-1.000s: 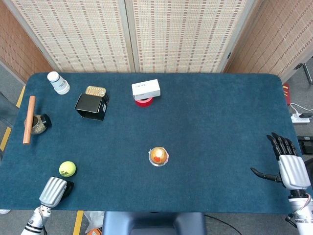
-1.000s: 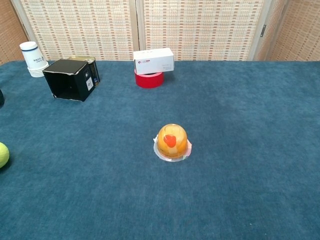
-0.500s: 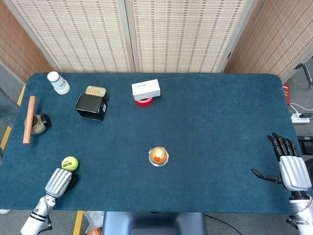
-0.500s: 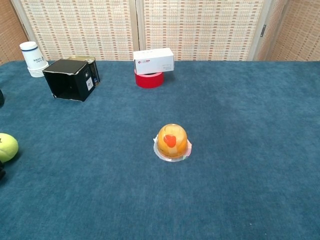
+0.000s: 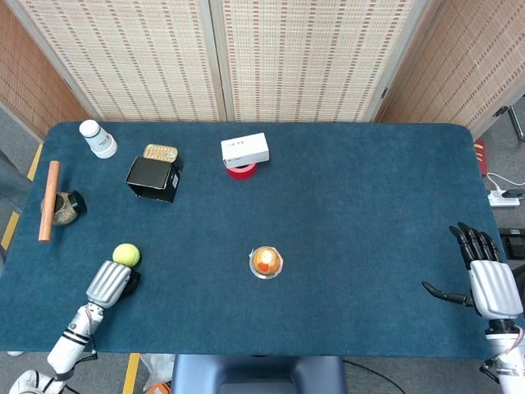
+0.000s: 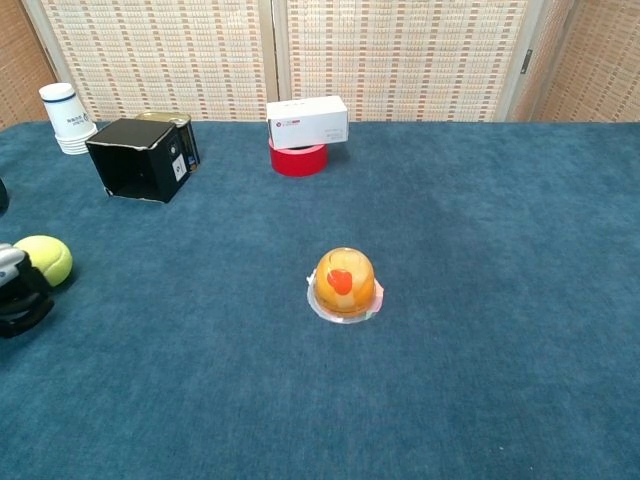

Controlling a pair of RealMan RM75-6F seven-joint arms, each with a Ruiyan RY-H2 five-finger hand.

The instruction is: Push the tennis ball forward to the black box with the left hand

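The yellow-green tennis ball [image 5: 126, 254] lies on the blue table, seen in the chest view at the far left [image 6: 45, 260]. My left hand [image 5: 111, 283] is right behind it with its fingers curled in, its knuckles against the ball's near side; in the chest view only its dark fingers [image 6: 20, 297] and a bit of its silver back show. The black box [image 5: 153, 178] stands further back, its open side towards me [image 6: 140, 158]. My right hand [image 5: 489, 281] is held up at the table's right edge, fingers spread, holding nothing.
A tin [image 5: 160, 153] sits behind the black box, a stack of white paper cups at the back left. A wooden stick [image 5: 48, 200] and a dark lump [image 5: 67, 206] lie on the left. A white box on red tape [image 5: 244, 153] and an orange dome [image 5: 266, 262] stand mid-table.
My left hand has moved forward and a little right, and the tennis ball has rolled ahead of it towards the black box. The right hand has stayed put.
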